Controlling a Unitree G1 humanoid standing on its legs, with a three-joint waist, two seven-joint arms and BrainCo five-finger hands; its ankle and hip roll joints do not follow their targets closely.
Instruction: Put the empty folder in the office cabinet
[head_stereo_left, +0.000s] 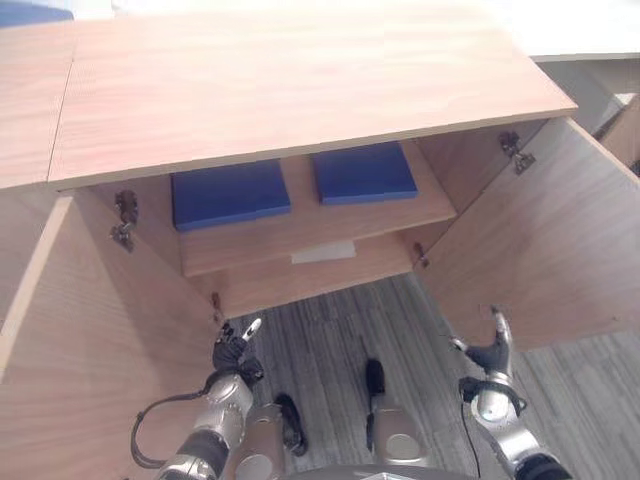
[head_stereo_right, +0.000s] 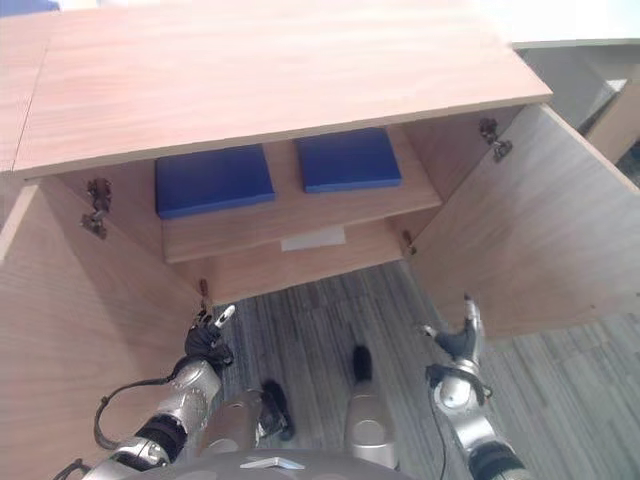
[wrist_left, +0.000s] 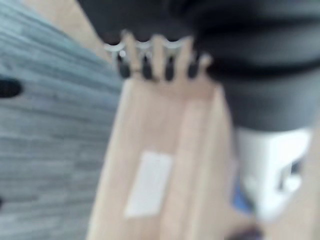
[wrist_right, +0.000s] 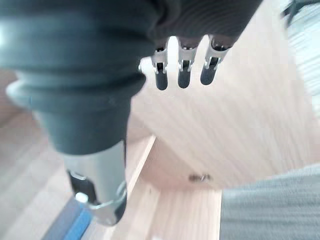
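Two blue folders lie flat side by side on the upper shelf of the open wooden cabinet (head_stereo_left: 300, 80), one on the left (head_stereo_left: 230, 193) and one on the right (head_stereo_left: 362, 172). My left hand (head_stereo_left: 232, 352) hangs low in front of the cabinet, close to the inner edge of the left door (head_stereo_left: 90, 330). Its fingers (wrist_left: 150, 60) are relaxed and hold nothing. My right hand (head_stereo_left: 492, 352) is low by the bottom edge of the right door (head_stereo_left: 540, 230), open and empty, with its fingers (wrist_right: 182, 70) straight. A corner of a blue folder (wrist_right: 75, 227) shows past the thumb.
Both cabinet doors stand wide open to the sides. A white sheet (head_stereo_left: 324, 252) lies on the lower shelf under the folders. Grey striped carpet (head_stereo_left: 330, 330) covers the floor in front. A pale table edge (head_stereo_left: 590, 40) is at the far right.
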